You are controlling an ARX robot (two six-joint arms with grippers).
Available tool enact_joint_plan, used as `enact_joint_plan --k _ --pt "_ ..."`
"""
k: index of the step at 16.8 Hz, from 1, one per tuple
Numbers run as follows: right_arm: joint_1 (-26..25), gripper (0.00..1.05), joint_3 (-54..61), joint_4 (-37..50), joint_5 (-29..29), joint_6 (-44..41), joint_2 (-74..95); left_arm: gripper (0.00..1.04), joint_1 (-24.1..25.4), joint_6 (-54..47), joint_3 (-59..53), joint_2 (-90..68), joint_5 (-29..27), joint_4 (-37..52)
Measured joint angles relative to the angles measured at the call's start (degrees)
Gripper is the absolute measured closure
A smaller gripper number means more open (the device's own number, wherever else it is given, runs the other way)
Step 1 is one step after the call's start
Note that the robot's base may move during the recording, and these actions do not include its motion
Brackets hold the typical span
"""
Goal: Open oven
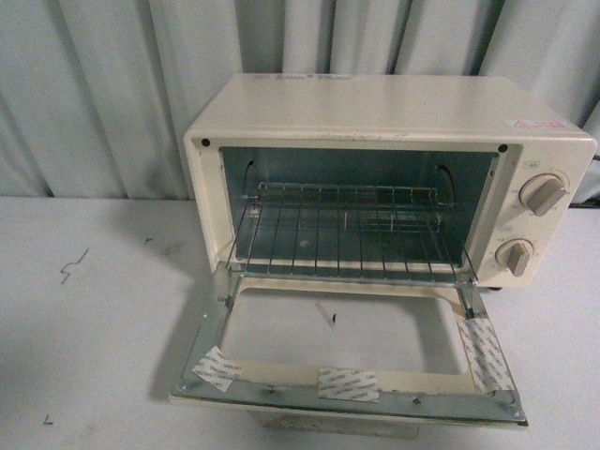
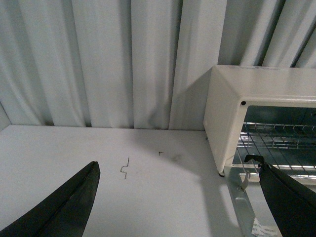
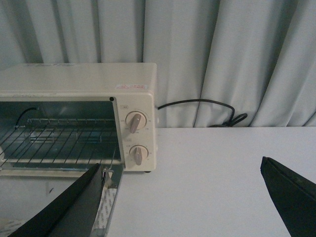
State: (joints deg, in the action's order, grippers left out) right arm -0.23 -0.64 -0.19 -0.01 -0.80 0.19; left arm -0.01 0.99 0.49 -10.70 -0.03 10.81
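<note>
The cream-white oven (image 1: 375, 117) stands on the white table with its door (image 1: 347, 384) folded fully down toward me, glass window flat, inner metal frame patched with tape. The wire rack (image 1: 347, 234) shows inside. Two beige knobs (image 1: 542, 195) sit on its right panel. The handle is hidden under the door's front edge. Neither arm shows in the front view. My left gripper (image 2: 180, 197) is open and empty, left of the oven (image 2: 232, 113), over the table. My right gripper (image 3: 182, 197) is open and empty, right of the oven (image 3: 133, 98), beside the door's corner.
Grey-white curtains (image 1: 103, 94) hang behind the table. A black power cord (image 3: 197, 106) runs from the oven's right side along the curtain foot. A thin squiggly dark mark is on the table (image 1: 94, 356) left of the oven.
</note>
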Motion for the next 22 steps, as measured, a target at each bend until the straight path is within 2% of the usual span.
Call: enact_joint_plan --k 22 --pt "0.02 0.07 0.0 -0.15 0.0 0.0 0.0 0.07 0.0 0.0 0.0 0.09 0.0 -0.13"
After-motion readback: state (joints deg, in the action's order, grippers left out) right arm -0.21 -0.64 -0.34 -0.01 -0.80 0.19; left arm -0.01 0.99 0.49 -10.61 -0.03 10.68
